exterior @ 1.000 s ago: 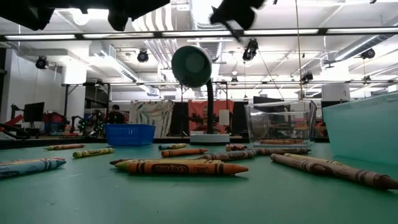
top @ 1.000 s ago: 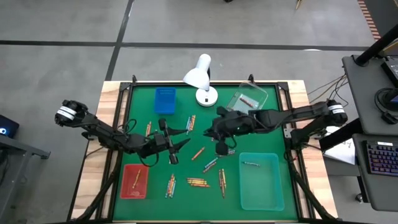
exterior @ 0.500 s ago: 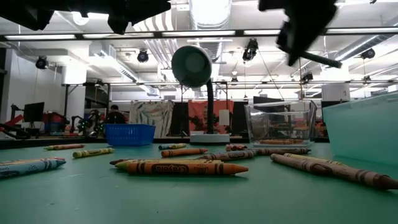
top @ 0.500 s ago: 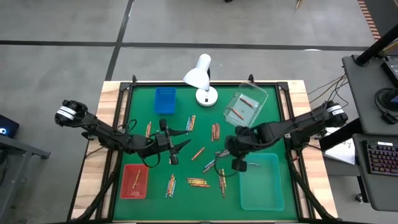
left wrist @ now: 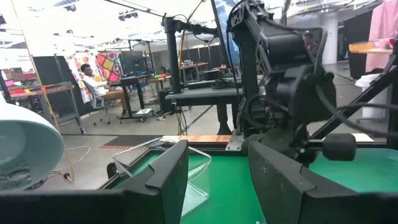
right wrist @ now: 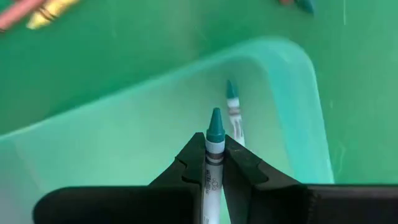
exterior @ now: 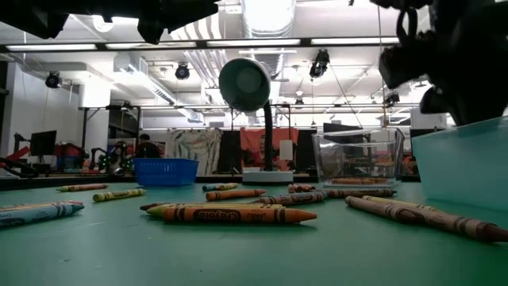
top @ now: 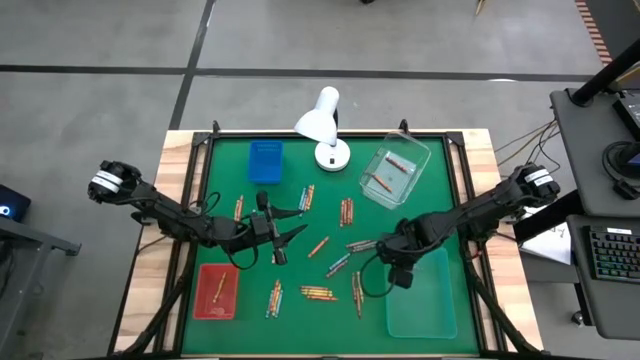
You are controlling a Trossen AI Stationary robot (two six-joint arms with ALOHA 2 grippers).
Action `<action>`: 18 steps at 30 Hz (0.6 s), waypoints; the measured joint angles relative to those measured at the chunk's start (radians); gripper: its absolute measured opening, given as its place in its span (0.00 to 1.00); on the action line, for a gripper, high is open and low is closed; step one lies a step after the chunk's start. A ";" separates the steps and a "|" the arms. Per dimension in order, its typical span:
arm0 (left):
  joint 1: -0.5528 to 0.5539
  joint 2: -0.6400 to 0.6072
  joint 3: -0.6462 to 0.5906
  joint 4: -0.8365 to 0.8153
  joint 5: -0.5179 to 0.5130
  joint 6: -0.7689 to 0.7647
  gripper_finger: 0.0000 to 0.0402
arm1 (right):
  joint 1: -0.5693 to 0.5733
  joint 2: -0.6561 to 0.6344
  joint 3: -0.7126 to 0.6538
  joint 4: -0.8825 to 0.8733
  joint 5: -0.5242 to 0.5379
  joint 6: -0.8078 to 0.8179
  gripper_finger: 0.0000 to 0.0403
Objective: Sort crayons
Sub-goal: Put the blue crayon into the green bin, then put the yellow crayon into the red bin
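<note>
Green matting lies beneath the right arm, bent over the teal tray [top: 425,300], fingers [right wrist: 242,163] pinching a teal crayon [right wrist: 213,152].

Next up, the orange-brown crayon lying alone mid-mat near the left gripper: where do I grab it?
Probably pinch the orange-brown crayon at mid-length, coming straight down with the left gripper, fingers set across its slanted axis. It lies flat and apart from neighbours, so both long sides are free.

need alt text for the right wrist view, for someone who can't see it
The right gripper holds a teal crayon point-forward above a pale teal tray on the green table. A second teal crayon already lies inside the tray.
</note>
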 joint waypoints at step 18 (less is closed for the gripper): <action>0.000 0.000 0.000 -0.037 0.000 -0.011 0.37 | 0.002 -0.001 0.022 0.004 -0.008 0.029 0.29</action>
